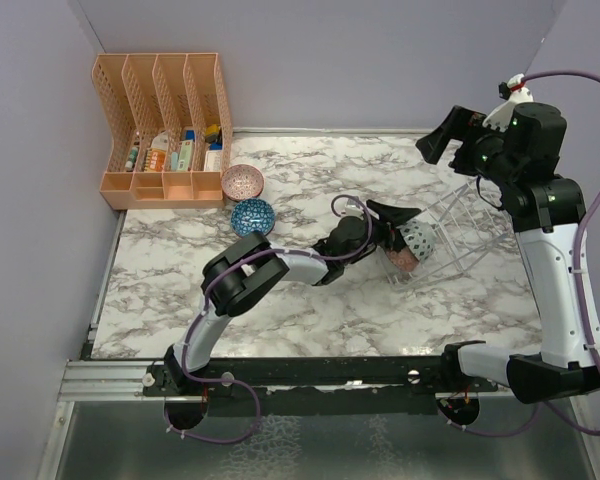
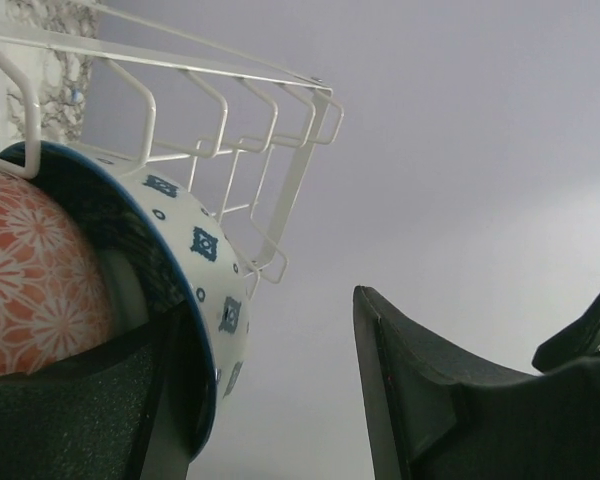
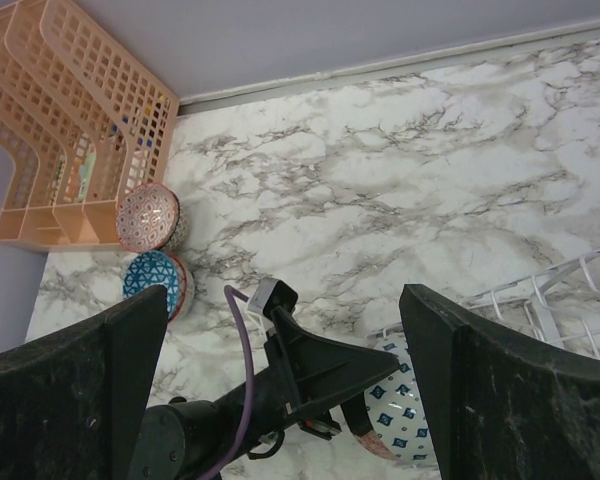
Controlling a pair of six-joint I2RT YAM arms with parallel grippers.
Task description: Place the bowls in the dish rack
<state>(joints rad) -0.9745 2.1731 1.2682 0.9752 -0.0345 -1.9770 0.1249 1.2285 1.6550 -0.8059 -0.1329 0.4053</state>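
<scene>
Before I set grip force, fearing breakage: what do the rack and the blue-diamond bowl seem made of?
Dish rack: thin white bent rods, probably coated metal wire. Blue-diamond bowl: smooth white surface with printed blue motifs, likely glazed ceramic, though melamine is possible.

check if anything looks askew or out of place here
The dish rack looks askew: it sits diagonal to the table edges and seems tipped to one side, with a white-and-blue bowl inside.
</scene>
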